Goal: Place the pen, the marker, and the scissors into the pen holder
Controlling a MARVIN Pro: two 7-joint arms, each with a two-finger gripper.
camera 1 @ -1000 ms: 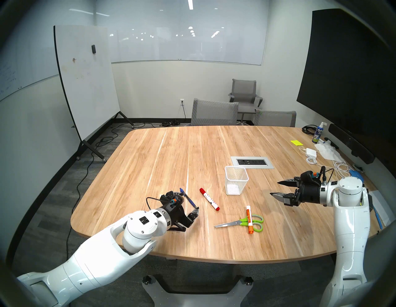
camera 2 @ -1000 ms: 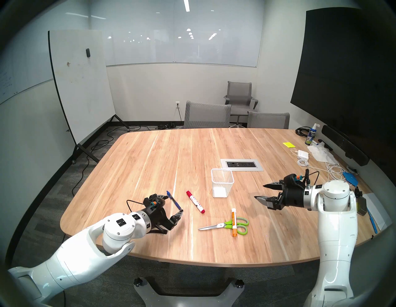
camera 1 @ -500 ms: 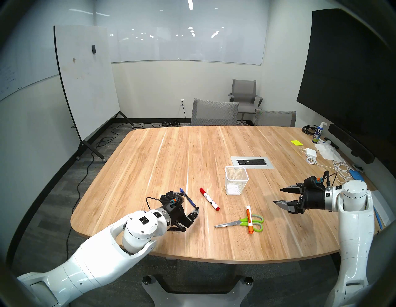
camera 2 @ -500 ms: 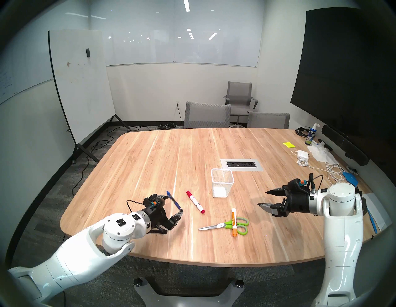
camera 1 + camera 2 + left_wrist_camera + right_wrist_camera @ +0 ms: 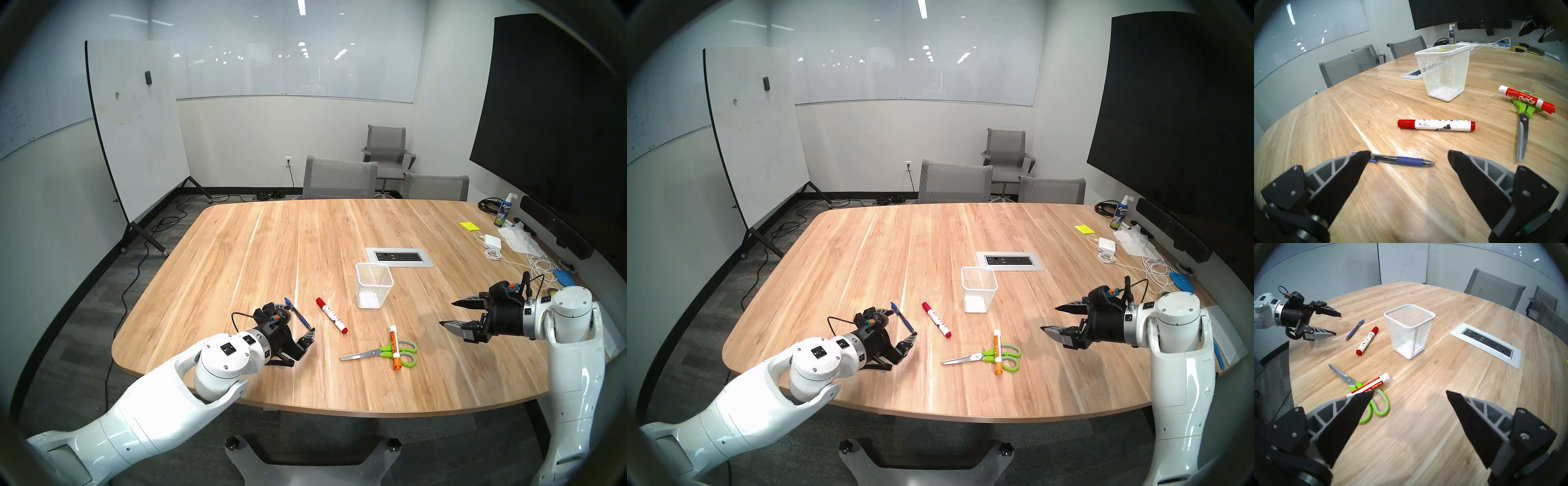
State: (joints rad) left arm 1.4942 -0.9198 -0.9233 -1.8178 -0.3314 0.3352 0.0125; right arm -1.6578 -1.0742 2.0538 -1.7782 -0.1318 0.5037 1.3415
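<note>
Slim blue ballpoint pen [image 5: 1403,160] is seen flat on the wood-grain table [image 5: 258,244], at 12 o'clock just beyond the left gripper [image 5: 1409,157], silver tip toward 3 o'clock in the left wrist view. Nothing is held; the jaws are spread wide and the pen is not touched.

White marker with red ends and a dotted label [image 5: 331,315] is laid flat at about 3 o'clock of the pen in the head view, near but apart.

Small white wire-mesh pen holder [image 5: 374,285] is stood upright at about 2 o'clock of that marker, with nothing seen inside.

Scissors with lime-green loop handles and short silver blades [image 5: 380,353] are laid flat at 6 o'clock of the holder, blades shut, tips toward 9 o'clock. A white dry-erase marker with an orange-red label and cap [image 5: 395,347] is rested across the handles.

Right gripper [image 5: 448,313] is held above the table at 3 o'clock of the scissors, well apart, jaws wide, nothing between them.

Grey inset power outlet panel [image 5: 399,257] is set into the table at 1 o'clock of the holder.
</note>
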